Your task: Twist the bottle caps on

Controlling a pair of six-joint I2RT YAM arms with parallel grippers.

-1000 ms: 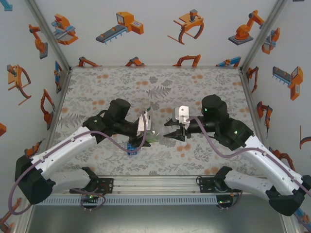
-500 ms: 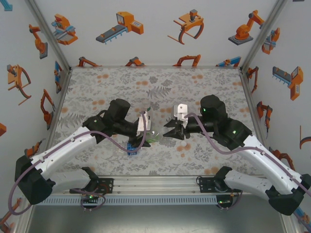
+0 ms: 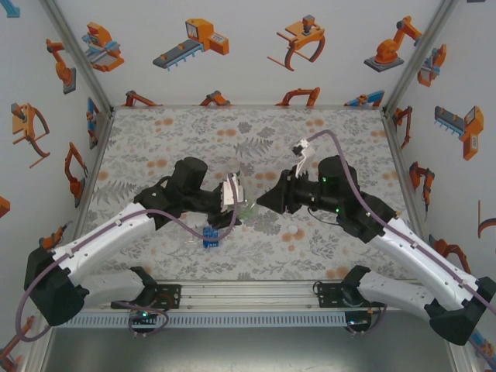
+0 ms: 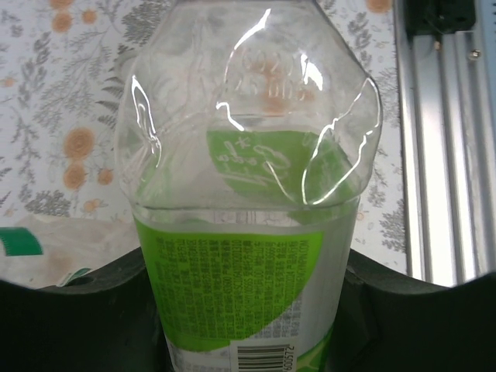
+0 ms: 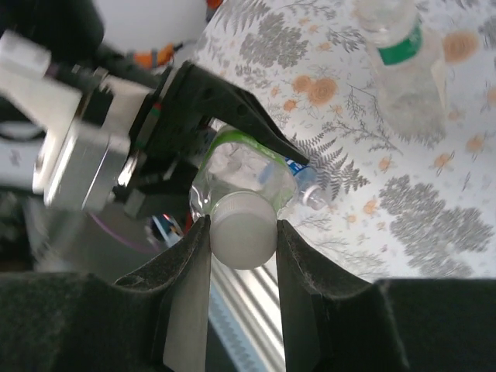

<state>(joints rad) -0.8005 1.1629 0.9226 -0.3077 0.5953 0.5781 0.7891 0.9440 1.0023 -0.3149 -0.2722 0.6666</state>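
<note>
Left hand point(image 3: 240, 208) is squeezed onto the green-label bottle point(image 4: 248, 232), pinching it by the body. In the left wrist view the black fingers point(image 4: 77, 310) hug both sides of the label along the bottom of the frame. The barcode is at the very bottom edge, and the clear dented part of the bottle fills the upper half.

Right hand point(image 5: 242, 232) is closed down on a cap point(image 5: 244, 217). It's white and round, held between the two fingertips in the middle of the right wrist view. Straight behind the cap is that same green-label bottle, with one black finger of the left hand angling across it from the upper left. The cap looks right up against the bottle's end, but I honestly can't tell if it's touching or on the threads.

In the top view both hands meet nose to nose around the middle of the counter point(image 3: 194, 139).

Blue-label bottle point(image 3: 209, 236) lies on the counter just below the left hand in the frame. Green-band bottle point(image 5: 403, 46) is on the counter in the upper right of the right wrist view, well apart from the cap and a bit blurry.
</note>
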